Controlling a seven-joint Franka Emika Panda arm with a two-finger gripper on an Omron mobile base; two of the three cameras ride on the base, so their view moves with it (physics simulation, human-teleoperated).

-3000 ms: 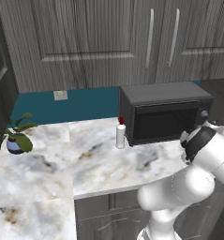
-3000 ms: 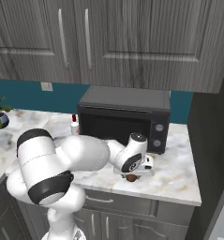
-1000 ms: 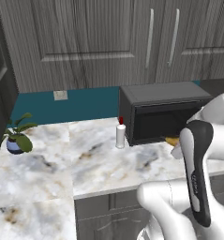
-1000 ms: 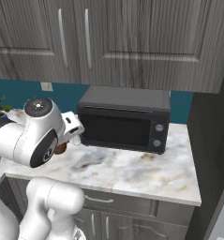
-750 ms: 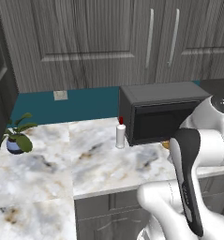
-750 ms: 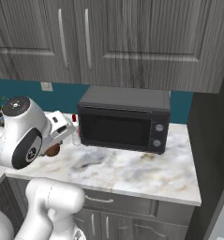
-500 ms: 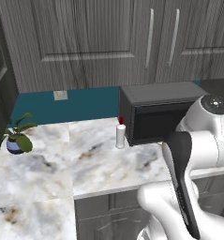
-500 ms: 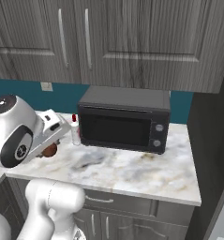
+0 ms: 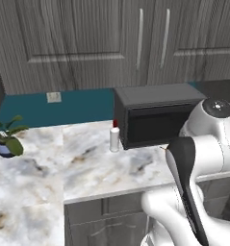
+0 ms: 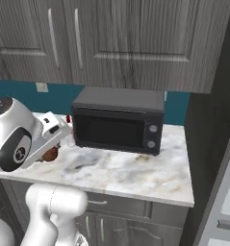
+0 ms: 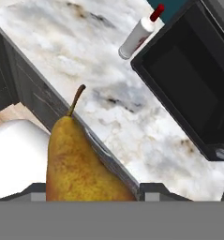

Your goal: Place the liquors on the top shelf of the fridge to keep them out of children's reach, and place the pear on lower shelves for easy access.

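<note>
- While the microwave (image 9: 157, 115) sits at the back of the marble counter (image 9: 83, 168), bare stone runs from its door out to the counter's front edge, and more lies open on its far side past the bottle.
- White bottle with red cap (image 9: 115, 138) stands upright just beside the microwave's front corner, on the side toward the potted plant (image 9: 6, 139), which is well apart.
- Gripper (image 10: 51, 144) is clenched on the pear (image 11: 80, 164), stem away from the hand, held off the counter's front edge, clear of the microwave.
- Arm is folded high, forearm angled down toward the counter.
</note>
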